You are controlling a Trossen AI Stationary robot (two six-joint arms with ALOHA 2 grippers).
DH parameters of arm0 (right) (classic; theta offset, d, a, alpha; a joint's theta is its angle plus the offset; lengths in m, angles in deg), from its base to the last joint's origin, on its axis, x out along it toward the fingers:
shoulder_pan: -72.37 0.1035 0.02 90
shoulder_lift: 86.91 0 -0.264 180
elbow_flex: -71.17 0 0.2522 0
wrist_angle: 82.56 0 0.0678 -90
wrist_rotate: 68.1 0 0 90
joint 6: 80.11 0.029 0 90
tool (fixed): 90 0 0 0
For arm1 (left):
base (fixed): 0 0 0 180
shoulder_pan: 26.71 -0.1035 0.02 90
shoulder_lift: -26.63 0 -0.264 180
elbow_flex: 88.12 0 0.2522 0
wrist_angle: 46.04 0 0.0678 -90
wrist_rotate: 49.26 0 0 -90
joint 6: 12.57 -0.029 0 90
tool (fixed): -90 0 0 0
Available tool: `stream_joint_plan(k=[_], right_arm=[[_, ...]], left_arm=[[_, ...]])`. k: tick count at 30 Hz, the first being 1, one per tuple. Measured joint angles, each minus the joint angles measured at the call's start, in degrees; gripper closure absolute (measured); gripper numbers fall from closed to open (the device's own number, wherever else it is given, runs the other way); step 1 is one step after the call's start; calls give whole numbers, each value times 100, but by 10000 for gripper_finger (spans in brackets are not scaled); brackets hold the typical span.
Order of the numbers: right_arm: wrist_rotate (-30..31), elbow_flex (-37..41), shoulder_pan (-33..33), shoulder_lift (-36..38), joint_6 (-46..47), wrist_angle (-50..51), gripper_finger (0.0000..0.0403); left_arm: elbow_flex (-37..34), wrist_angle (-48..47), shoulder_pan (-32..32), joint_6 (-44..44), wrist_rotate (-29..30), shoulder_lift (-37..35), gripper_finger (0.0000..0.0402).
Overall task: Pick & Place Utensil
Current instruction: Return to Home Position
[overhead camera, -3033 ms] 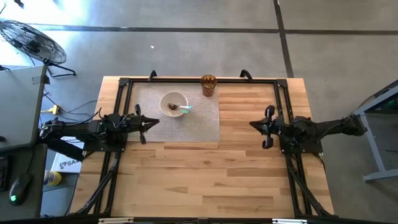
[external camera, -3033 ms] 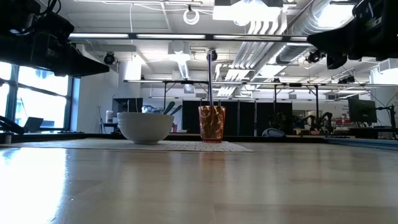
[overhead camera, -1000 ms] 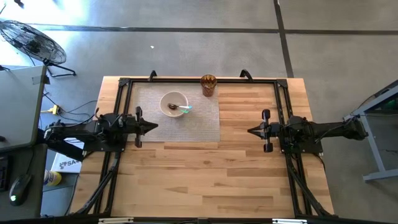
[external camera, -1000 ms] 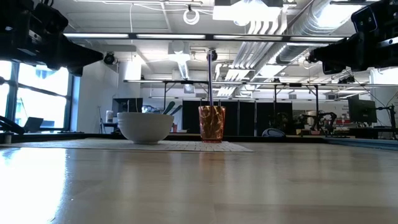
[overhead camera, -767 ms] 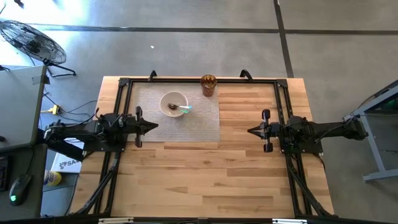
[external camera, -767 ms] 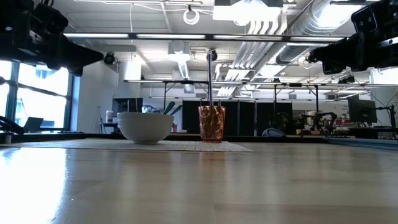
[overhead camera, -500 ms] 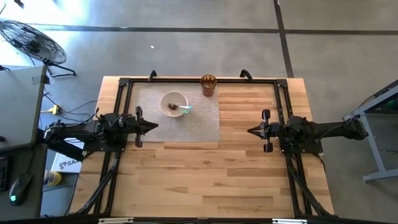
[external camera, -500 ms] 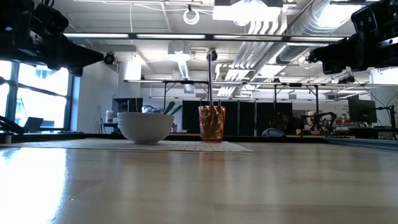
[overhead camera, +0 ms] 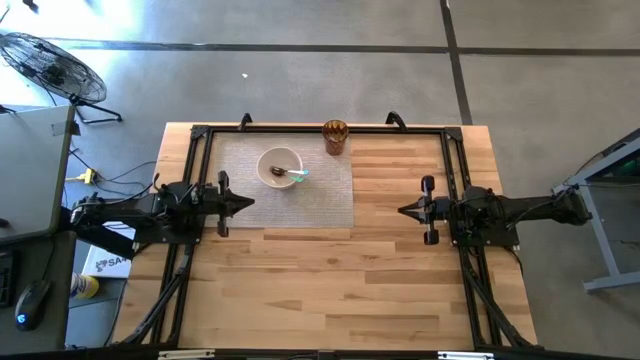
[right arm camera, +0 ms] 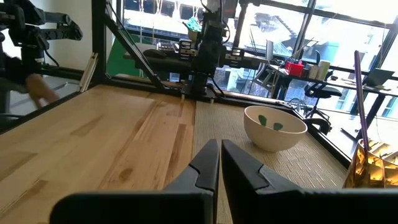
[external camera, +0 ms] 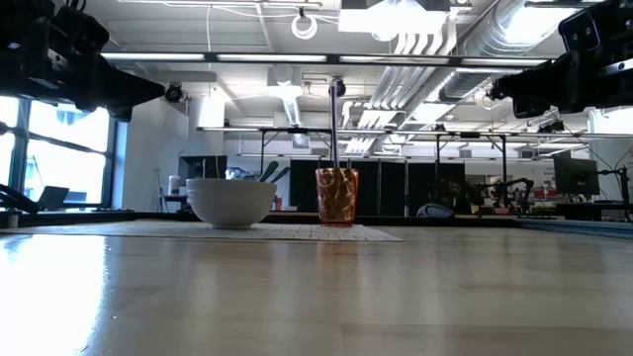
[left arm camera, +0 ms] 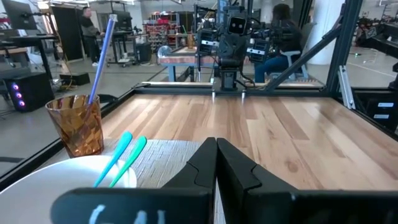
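Wood table [overhead camera: 380,290], woven mat [overhead camera: 325,200], seemingly ceramic bowl [overhead camera: 266,160]

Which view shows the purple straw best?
Left wrist view: the purple straw leans in the orange cup, colour and length clear. Low view shows it dark; right wrist shows it at the frame edge; high view shows only the cup.

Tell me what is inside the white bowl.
Two utensils, a green spoon and a blue spoon, lie in the white bowl, their handles leaning out over its rim. Their working ends are unclear from above, and the bowl's wall hides them from the side.
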Motion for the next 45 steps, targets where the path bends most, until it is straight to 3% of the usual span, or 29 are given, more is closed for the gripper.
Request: stream_joint_plan(k=[45], right_arm=[[0,0,-1,0,0,0,391]], left_arm=[[4,2,111,3,-22,0,400]])
